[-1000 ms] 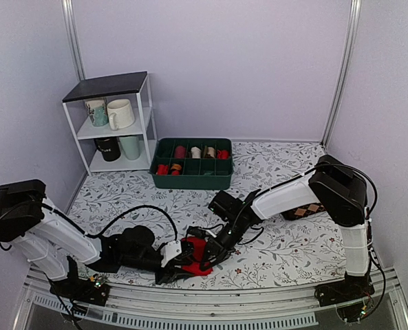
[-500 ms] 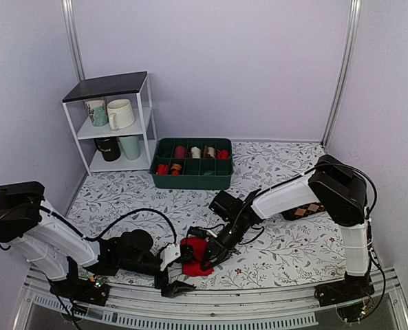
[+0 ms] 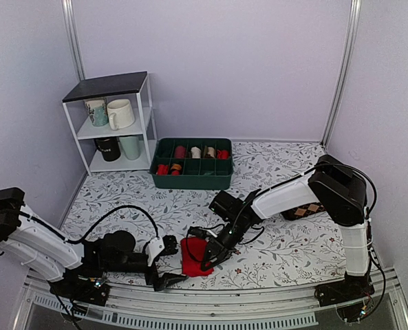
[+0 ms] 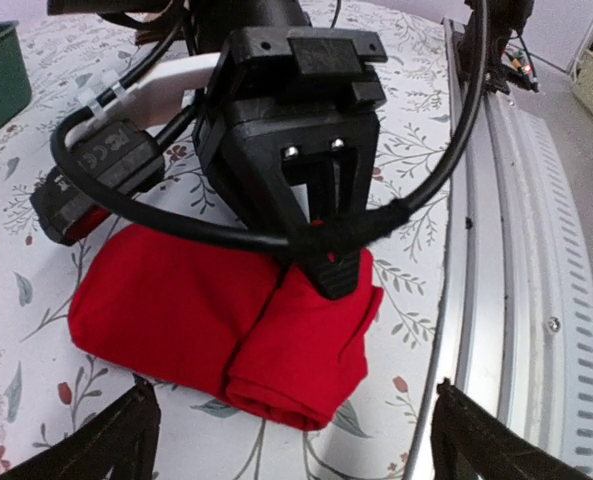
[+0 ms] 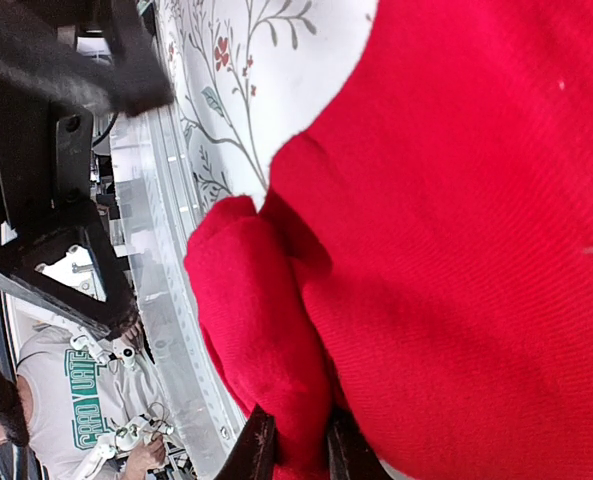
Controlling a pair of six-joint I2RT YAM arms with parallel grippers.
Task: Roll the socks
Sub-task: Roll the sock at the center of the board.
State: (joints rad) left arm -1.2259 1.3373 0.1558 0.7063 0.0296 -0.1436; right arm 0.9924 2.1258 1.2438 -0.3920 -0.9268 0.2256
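Floral desk: socks are pinched by the right fingers, left fingers are spread wide. Rolling seems half done; a left grip on the fold is called for.

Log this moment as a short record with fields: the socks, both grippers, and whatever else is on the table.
socks: red socks, rolled at one end, on the flowered table near its front edge
left gripper: open wide, fingertips clear of the socks
right gripper: shut on a fold of the red socks
tray: green divided tray at the back, holding small fabric rolls
shelf: white shelf at back left, with mugs
other: argyle sock, partly hidden behind the right arm
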